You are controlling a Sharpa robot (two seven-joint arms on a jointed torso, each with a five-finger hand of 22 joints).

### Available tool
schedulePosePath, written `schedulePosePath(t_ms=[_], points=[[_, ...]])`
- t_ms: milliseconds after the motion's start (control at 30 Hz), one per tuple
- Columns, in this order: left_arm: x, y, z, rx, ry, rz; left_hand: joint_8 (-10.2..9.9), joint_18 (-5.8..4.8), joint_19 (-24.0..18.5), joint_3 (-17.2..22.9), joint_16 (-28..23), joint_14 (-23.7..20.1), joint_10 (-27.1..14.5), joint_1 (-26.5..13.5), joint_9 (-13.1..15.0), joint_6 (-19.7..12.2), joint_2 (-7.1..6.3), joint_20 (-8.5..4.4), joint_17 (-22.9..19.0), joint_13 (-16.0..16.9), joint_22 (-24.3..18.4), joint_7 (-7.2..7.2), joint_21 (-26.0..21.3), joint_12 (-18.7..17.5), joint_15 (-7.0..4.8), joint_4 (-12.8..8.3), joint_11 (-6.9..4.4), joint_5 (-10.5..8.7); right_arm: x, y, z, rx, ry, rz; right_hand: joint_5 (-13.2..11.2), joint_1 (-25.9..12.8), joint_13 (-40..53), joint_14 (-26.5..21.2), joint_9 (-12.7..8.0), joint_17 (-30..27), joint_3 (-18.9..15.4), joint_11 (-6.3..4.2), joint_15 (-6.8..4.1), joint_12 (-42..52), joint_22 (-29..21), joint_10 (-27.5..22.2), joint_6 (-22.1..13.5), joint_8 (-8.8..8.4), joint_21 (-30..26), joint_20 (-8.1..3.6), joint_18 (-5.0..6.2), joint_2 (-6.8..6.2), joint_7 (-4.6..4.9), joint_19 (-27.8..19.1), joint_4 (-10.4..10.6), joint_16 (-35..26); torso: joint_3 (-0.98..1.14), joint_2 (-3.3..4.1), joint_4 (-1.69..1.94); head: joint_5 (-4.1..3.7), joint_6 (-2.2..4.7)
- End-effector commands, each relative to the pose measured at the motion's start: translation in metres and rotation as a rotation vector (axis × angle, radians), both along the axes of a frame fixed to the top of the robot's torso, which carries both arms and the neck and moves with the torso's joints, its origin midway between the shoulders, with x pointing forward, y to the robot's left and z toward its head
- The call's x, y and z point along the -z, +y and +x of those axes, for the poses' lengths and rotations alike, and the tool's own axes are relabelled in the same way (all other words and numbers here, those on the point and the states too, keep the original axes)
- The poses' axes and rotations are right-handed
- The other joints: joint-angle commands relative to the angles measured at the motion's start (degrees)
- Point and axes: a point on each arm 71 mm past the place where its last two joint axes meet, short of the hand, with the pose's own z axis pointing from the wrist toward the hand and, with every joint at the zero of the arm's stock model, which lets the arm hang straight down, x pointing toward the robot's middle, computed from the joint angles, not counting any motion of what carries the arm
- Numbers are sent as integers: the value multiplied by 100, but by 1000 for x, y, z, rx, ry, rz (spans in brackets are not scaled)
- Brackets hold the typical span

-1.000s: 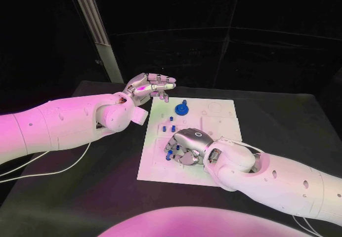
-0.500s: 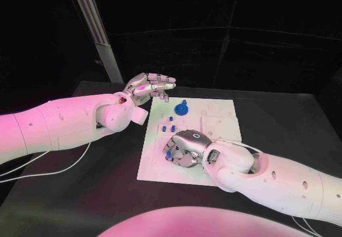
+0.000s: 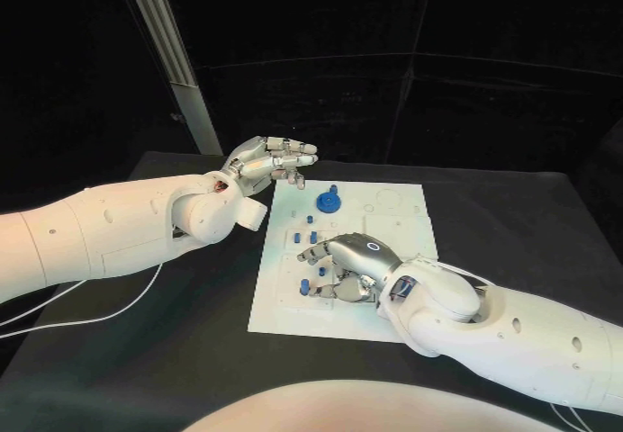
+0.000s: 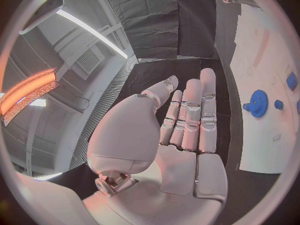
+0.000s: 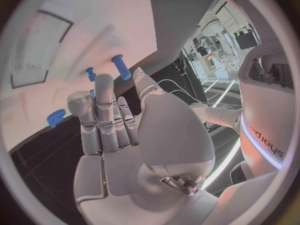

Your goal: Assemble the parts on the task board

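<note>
Since a second ago, the right hand (image 3: 348, 265) has edged a little to the right over the white board (image 3: 390, 310), uncovering a small blue peg (image 3: 305, 287) near the board's left edge that its fingers were masking before. It hovers low over the middle of the board, palm down, fingers stretched forward and loosely apart, holding nothing; the right wrist view shows the same hand (image 5: 122, 135) with its fingers straight above the board's surface and clear of the pegs. Two short blue pegs (image 3: 304, 237) stand side by side just beyond its fingertips, with a smaller one (image 3: 313, 216) farther on.

A blue gear (image 3: 331, 198) with a stub beside its far edge sits at the far end of the board, well apart from the right hand. It also appears in the left wrist view as a toothed blue disc (image 4: 259, 103) on the white surface.

Over the table's far left, beside the board's far corner, the left hand (image 3: 270, 162) is raised clear of the black table (image 3: 519, 216), unchanged from the earlier frames. Its fingers are curled in the head view, yet lie nearly straight and close together in the left wrist view (image 4: 181, 135), and nothing can be seen in its grasp.
</note>
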Motion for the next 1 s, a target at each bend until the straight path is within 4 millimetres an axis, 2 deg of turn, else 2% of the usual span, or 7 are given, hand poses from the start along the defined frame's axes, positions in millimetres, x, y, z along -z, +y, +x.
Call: schedulePosePath(t_ms=[33, 100, 167, 333, 533, 667, 1000], points=[[-1, 0, 0, 9, 0, -9, 21, 83, -6, -38, 33, -52, -59, -19, -1, -53, 25, 37, -10, -3, -9, 4, -39, 40, -6, -1, -1, 22, -11, -16, -1, 50, 1, 141, 82, 48, 19, 91, 43, -23, -131, -47, -49, 160, 77, 225, 387, 66, 63, -17, 14, 62, 79, 119, 58, -16, 0, -19, -22, -69, 22], [-1, 1, 0, 9, 0, -9, 23, 83, -8, -45, 35, -56, -69, -21, -2, -61, 20, 38, -15, -4, -12, 4, -41, 44, -5, -3, 0, 22, -15, -41, 2, 124, 72, 172, 151, 9, 79, 209, 75, 139, -225, -95, -90, 454, 290, 720, 691, 152, 236, -53, -38, 140, 70, 300, 147, 124, -11, -20, -9, -217, 57], [0, 1, -1, 9, 2, -8, 23, 83, -8, -45, 35, -56, -69, -21, -2, -61, 20, 38, -15, -4, -12, 4, -41, 44, -5, -3, 0, 22, -16, -59, 4, 181, 126, 184, 272, -91, 131, 329, 106, 425, -282, -126, -116, 637, 529, 1062, 912, 248, 428, -73, -95, 190, 80, 479, 256, 350, -21, -39, -28, -272, 69], [3, 4, -2, 8, 9, -1, 23, 83, -8, -45, 35, -56, -69, -21, -2, -61, 20, 38, -15, -4, -12, 4, -41, 44, -5, -3, 0, 22, -16, -108, 7, 335, 271, 151, 729, -438, 675, 610, 133, 1279, -593, -443, -370, 1548, 1281, 2210, 1251, 435, 1039, -302, -267, 153, -177, 1022, 622, 1036, -16, -73, -95, -445, 138], [6, 5, -3, 10, 14, 3, 25, 82, -9, -50, 36, -58, -72, -26, -2, -63, 18, 39, -18, -3, -14, 5, -43, 48, -4, -1, 1, 21, -11, -147, 6, 466, 359, 74, 830, -477, 2165, 727, 101, 2307, -1120, -519, -448, 3053, 1875, 1948, 1255, 638, 1502, -392, -406, 279, -246, 1368, 1085, 1856, -7, -94, -162, -560, 173], [7, 5, -4, 10, 17, 5, 25, 82, -9, -50, 36, -58, -72, -26, -2, -63, 18, 39, -18, -3, -14, 5, -43, 48, -4, -1, 1, 21, -9, -159, 5, 518, 364, 27, 844, -542, 3827, 789, 103, 2963, -1392, -522, -444, 4424, 2152, 2107, 1242, 815, 1701, -385, -470, 410, -259, 1534, 1150, 2330, 6, -105, -189, -600, 171], [9, 7, -5, 12, 21, 7, 25, 82, -9, -50, 36, -58, -72, -26, -2, -63, 18, 39, -18, -3, -14, 5, -43, 48, -4, -1, 1, 21, 2, -169, -3, 590, 335, -126, 821, -921, 4696, 783, 100, 3367, -1798, -496, -415, 5003, 2320, 2089, 1075, 1029, 1820, -371, -509, 517, -242, 1638, 1183, 2622, -13, -94, -153, -682, 187]])
